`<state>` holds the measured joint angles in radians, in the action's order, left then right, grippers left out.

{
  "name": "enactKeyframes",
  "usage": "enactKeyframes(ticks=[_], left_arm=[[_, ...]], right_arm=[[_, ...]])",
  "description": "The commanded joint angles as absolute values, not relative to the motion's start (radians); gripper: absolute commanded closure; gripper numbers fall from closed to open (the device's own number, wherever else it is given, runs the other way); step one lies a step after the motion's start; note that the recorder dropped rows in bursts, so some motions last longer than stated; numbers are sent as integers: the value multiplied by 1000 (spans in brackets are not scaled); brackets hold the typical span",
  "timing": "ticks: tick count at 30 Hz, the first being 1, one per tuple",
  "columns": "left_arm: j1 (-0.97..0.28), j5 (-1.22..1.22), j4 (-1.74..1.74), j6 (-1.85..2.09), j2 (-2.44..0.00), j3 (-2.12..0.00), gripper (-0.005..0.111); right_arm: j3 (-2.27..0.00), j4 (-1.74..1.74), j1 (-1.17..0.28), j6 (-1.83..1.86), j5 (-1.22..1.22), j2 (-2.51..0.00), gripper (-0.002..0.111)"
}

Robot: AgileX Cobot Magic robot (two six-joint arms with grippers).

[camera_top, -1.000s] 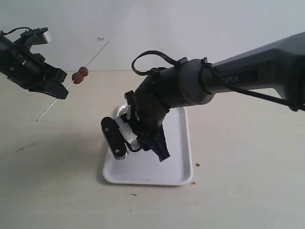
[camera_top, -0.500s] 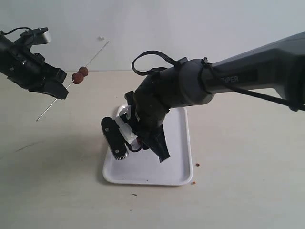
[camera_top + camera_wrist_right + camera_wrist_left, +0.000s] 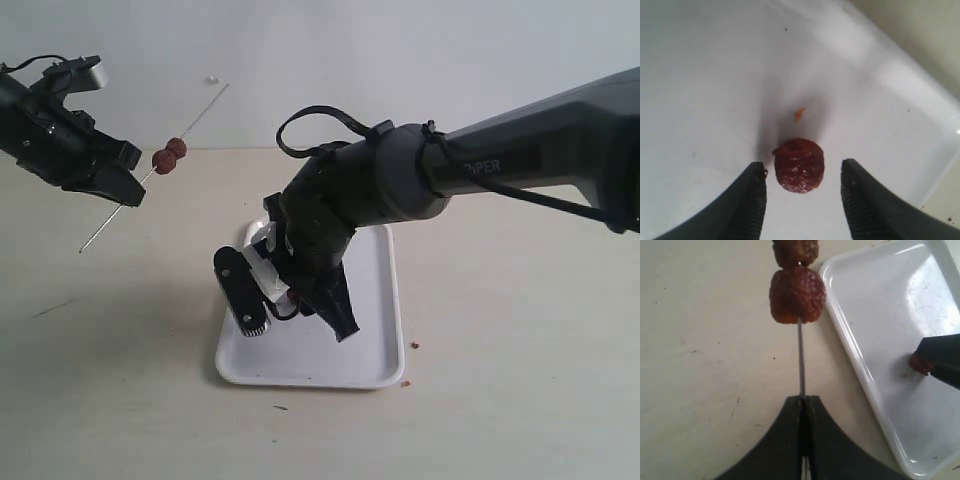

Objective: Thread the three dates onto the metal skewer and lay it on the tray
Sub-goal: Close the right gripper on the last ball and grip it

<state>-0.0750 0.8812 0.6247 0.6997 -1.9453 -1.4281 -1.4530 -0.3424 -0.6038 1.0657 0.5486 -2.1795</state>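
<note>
My left gripper (image 3: 118, 190) is shut on the thin metal skewer (image 3: 200, 112), held up in the air at the left and slanting upward to the right. Two dates (image 3: 169, 157) sit threaded side by side on the skewer (image 3: 801, 360), just beyond my closed fingertips; in the left wrist view the nearer date (image 3: 796, 295) is clear and the farther one is cut off. My right gripper (image 3: 295, 312) hangs open over the white tray (image 3: 380, 340). The third date (image 3: 799, 165) lies on the tray (image 3: 705, 75) between its two fingers (image 3: 752, 200), touching neither.
Small reddish crumbs (image 3: 413, 346) lie on the table beside the tray's right rim. An orange speck (image 3: 799, 114) sits on the tray just past the loose date. The right arm's bulky dark body (image 3: 400, 185) covers the tray's far end.
The right gripper has stayed in place over the tray. The left gripper, skewer and threaded dates have stayed still.
</note>
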Motion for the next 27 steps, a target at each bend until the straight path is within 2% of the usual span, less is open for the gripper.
enactKeyframes(ticks=[1, 27], left_arm=[[-75, 879, 641, 702, -1933, -1433, 107], [-75, 879, 657, 702, -1933, -1433, 107]], right_arm=[[-1453, -324, -605, 1072, 549, -2179, 62], [-1453, -305, -605, 1068, 554, -2179, 62]])
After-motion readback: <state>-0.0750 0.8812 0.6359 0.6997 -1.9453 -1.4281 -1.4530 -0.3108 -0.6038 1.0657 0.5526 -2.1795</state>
